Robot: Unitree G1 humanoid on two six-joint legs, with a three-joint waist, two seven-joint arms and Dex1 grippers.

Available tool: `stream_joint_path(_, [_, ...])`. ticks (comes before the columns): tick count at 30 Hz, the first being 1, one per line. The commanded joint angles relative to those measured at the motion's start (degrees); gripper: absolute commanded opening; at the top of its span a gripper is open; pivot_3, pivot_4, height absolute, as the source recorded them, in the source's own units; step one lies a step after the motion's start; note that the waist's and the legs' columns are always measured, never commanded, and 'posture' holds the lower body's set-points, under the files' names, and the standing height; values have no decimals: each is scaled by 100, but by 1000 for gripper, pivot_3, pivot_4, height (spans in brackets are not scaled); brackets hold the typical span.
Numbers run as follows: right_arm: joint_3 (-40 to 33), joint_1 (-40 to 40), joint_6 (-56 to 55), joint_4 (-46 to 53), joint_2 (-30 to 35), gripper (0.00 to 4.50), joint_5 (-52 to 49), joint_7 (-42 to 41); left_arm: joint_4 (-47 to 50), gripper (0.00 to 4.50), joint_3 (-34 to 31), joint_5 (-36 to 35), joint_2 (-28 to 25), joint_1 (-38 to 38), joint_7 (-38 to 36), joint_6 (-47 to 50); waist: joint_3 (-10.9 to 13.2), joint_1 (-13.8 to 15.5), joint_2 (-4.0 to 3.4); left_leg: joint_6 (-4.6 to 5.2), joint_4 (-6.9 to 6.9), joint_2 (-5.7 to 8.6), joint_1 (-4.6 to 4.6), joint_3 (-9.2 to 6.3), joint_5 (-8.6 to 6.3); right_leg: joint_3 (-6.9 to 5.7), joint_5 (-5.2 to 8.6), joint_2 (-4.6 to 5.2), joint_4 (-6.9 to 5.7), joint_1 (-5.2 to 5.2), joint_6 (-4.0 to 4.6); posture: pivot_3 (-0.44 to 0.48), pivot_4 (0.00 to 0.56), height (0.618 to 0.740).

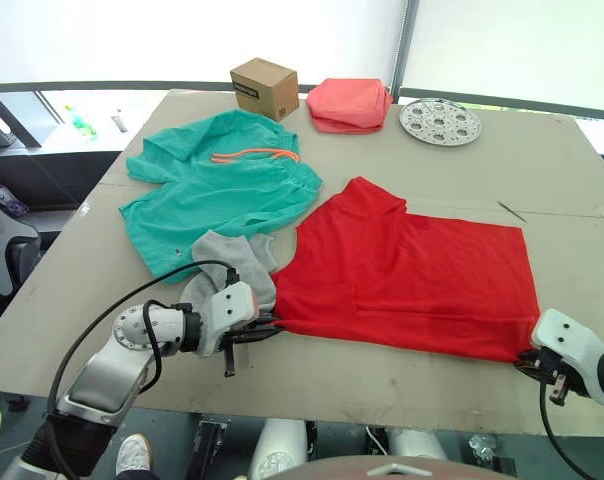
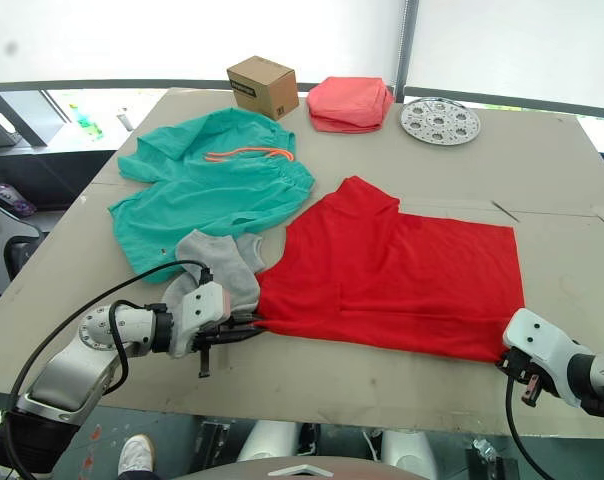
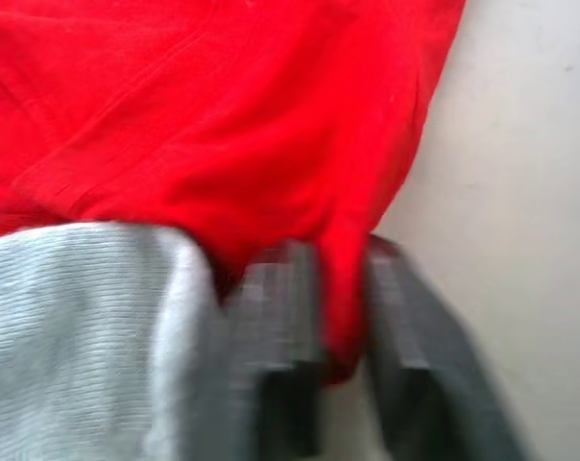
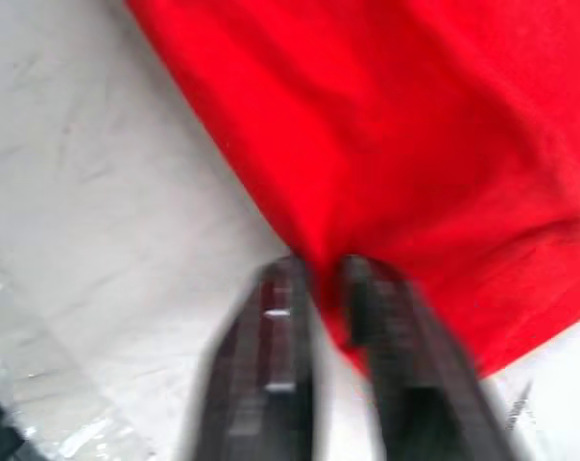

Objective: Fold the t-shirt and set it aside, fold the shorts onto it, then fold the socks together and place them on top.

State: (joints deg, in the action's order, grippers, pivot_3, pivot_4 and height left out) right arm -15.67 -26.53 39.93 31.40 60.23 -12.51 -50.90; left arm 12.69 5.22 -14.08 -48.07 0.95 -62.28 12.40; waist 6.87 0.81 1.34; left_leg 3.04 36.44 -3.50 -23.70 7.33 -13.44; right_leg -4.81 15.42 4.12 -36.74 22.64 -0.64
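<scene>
**Both grippers pinching the t-shirt's near corners**

You're sitting with your left gripper at the near left corner of the red t-shirt, and the left wrist view is showing its two black fingers squeezing a fold of red fabric between them. Your right gripper is doing the same at the near right corner, its fingers narrowed onto the hem a little way in from the near edge of the table. The shirt is lying flat between them, stretching across the right half of the table. The grey socks are lying just beside your left gripper, touching the shirt's left edge and overlapping the teal shorts, which are spreading out farther back on the left, orange drawstring showing. Along the far edge you're seeing a cardboard box, a folded salmon-pink cloth and a round metal tray.
</scene>
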Motion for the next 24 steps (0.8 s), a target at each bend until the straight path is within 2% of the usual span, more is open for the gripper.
stream_joint_path(1, [15,59,104,-135,60,30,149,62,-138,3,235,106,-5,129,-151,-10,2,0,-4,2,2,4,0,2,-1,1,0,5,0,0,0,0,150,740])
stream_joint_path(5, [-95,4,189,24,291,30,-43,-336,104,3,200,-204,-296,304,-686,83,7,-7,-15,3,2,6,0,1,-1,0,0,7,-1,1,0,0,150,740])
stream_joint_path(10, [-353,-432,343,255,701,30,-156,-928,639,3,48,-607,-819,721,-1182,383,6,5,-23,11,-7,4,0,-1,4,-5,-6,4,0,4,13,0,150,740])
stream_joint_path(16, [-716,-1059,541,713,701,30,-177,-1263,1030,3,-147,-757,-1054,1174,-1196,494,15,8,-30,24,-14,4,-3,-12,10,-16,8,1,2,3,-11,0,150,740])
stream_joint_path(21, [-903,-1356,544,892,464,30,-96,-1188,1283,3,-337,-786,-985,1396,-971,415,19,7,-33,3,-11,4,-3,-13,-2,-14,10,4,2,3,-13,0,150,740])
stream_joint_path(23, [-1087,-1280,424,895,215,30,-161,-1115,1448,3,-563,-1207,-871,1349,-887,695,22,7,-31,1,-10,4,-3,-14,-3,-14,10,4,2,3,-13,0,150,740])
stream_joint_path(24, [-1242,-1225,403,906,107,5,-269,-1166,1546,398,-720,-1573,-819,1286,-803,1032,23,7,-32,1,-9,4,-3,-15,-3,-14,9,4,1,3,-13,0,150,740])
